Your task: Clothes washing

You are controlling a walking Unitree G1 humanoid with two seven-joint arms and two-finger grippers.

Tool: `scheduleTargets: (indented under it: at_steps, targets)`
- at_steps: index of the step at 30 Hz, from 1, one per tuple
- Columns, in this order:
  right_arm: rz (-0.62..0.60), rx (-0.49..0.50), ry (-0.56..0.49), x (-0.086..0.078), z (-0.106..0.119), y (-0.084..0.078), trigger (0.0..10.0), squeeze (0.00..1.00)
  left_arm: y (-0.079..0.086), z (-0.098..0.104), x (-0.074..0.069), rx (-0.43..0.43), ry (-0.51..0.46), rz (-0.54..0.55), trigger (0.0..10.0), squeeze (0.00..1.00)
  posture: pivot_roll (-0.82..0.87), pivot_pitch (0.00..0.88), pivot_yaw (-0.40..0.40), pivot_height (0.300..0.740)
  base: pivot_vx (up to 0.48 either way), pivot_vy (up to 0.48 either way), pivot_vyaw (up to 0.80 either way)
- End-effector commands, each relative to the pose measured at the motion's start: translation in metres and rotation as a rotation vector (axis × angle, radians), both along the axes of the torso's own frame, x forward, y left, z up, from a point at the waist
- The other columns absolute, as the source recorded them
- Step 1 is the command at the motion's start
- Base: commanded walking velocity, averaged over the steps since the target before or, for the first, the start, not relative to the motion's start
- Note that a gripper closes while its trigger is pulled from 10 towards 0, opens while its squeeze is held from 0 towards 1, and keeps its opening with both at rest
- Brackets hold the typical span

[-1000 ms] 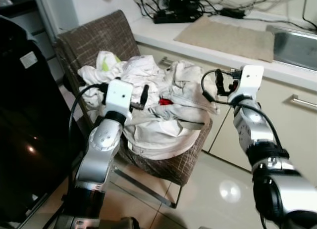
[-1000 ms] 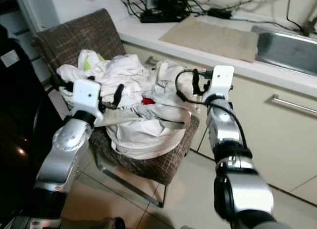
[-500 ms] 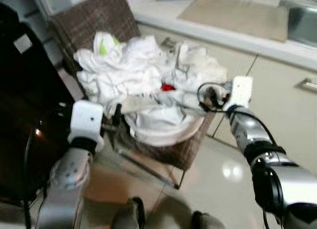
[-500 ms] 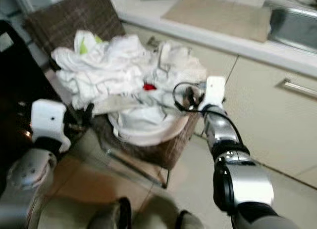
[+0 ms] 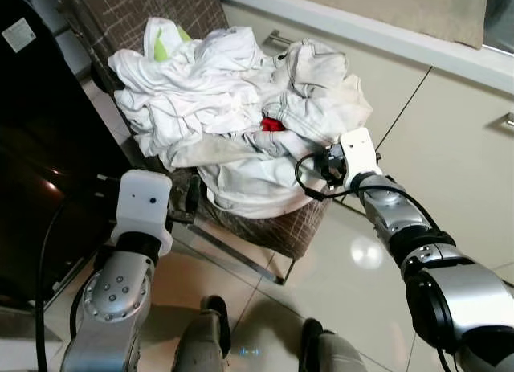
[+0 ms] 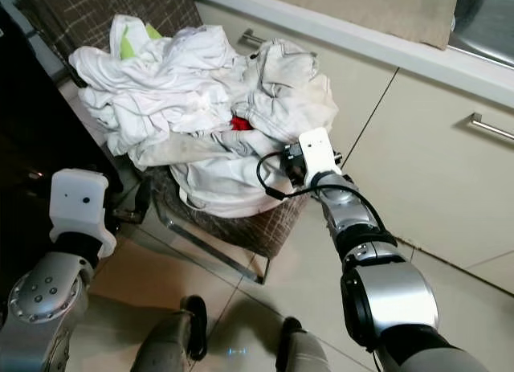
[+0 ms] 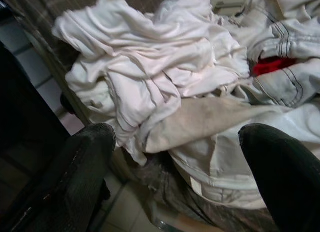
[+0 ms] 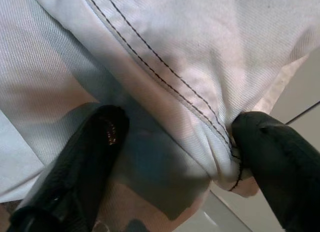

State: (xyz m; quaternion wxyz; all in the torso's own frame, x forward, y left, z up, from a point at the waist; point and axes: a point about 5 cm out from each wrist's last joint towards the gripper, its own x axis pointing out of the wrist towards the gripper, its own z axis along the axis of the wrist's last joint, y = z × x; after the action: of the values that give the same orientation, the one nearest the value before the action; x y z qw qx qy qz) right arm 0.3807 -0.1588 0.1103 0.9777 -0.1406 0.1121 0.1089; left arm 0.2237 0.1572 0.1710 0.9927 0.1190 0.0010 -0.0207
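Right gripper is pressed open-fingered into the white laundry pile heaped on the chair, left gripper spread just short of it, so gathering has begun and closing comes next

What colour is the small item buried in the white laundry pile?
Red item, clearest in the left wrist view.

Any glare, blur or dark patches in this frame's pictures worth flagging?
Both eye views are sharp; a ceiling light glints off the glossy floor tile and a small glare spot sits on the black appliance. In the left wrist view the fingertips are soft. In the right wrist view the fingers cast a shadow on the white garment.
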Motion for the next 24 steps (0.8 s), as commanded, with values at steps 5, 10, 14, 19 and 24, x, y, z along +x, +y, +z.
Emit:
scheduleTargets:
  at_steps: [5, 10, 14, 19, 24]
  targets:
    - [-0.038, -0.014, 0.043, -0.006, -0.013, -0.003, 5.5, 0.0, -0.002, -0.002, 0.0, 0.007, 0.015, 0.009, 10.0, 0.0, 0.16, 0.29, -0.008, 0.74, 0.0, 0.0, 0.0]
    - [-0.105, 0.103, -0.14, 0.003, 0.014, -0.002, 10.0, 0.0, -0.01, 0.002, 0.017, -0.019, -0.034, -0.002, 10.0, 0.0, 0.11, 0.201, -0.038, 0.74, 0.0, 0.0, 0.0]
    - [-0.167, 0.13, -0.284, 0.008, 0.036, -0.007, 10.0, 0.0, -0.017, 0.004, 0.04, -0.027, -0.064, -0.035, 10.0, 0.0, 0.06, 0.12, -0.033, 0.74, 0.0, 0.0, 0.0]
    - [-0.219, 0.2, -0.431, 0.005, 0.052, -0.016, 10.0, 1.0, -0.028, 0.007, 0.064, -0.043, -0.096, -0.084, 10.0, 0.0, -0.03, 0.025, -0.021, 0.74, 0.0, 0.0, 0.0]
    - [-0.172, 0.179, -0.648, -0.016, 0.061, -0.014, 10.0, 1.0, -0.042, 0.007, 0.09, -0.079, -0.11, -0.133, 10.0, 0.0, -0.1, 0.0, 0.001, 0.74, 0.0, 0.0, 0.0]
